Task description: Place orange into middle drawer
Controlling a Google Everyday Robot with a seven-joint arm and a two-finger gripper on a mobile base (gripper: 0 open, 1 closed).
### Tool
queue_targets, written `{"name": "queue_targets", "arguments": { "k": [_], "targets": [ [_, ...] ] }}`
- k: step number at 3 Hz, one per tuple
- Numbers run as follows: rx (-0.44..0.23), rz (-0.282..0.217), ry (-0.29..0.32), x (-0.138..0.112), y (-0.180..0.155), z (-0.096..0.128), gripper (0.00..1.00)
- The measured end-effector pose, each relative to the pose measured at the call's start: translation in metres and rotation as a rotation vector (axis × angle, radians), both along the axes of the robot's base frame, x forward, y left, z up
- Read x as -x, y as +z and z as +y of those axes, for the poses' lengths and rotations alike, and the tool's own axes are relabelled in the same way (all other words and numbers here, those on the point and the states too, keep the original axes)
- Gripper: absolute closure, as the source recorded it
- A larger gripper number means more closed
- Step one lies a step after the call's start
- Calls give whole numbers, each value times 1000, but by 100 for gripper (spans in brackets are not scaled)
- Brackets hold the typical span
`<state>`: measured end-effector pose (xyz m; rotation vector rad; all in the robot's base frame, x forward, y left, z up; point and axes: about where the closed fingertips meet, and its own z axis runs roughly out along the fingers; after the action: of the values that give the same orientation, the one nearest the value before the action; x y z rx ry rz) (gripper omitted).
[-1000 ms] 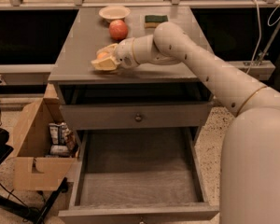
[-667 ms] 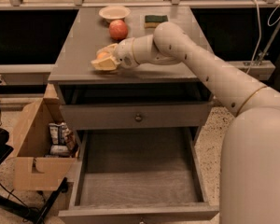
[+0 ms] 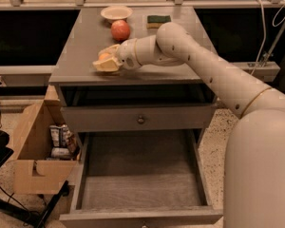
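On the cabinet top point(image 3: 85, 42), the pincer point(image 3: 102, 61) clasps the orange point(image 3: 104, 56).

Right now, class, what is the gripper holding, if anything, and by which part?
The gripper appears to hold the orange by its sides, fingers around it, low on the cabinet top.

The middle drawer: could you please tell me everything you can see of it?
The middle drawer is a wide grey box, looking like painted wood, pulled well out beneath the partly open upper drawer. Its plain floor is bare, flanked by low side walls, with the front panel at the picture's bottom edge. Nothing touches it; the claw is up on the cabinet top, at the orange.
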<state>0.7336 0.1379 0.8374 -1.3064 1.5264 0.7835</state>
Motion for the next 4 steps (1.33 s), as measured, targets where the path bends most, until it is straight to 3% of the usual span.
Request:
{"name": "queue_targets", "arguments": {
  "k": [1, 3, 4],
  "targets": [
    [0, 0, 0, 0, 0, 0, 50],
    [0, 0, 0, 0, 0, 0, 4],
    [0, 1, 3, 1, 0, 2, 0]
  ]
}}
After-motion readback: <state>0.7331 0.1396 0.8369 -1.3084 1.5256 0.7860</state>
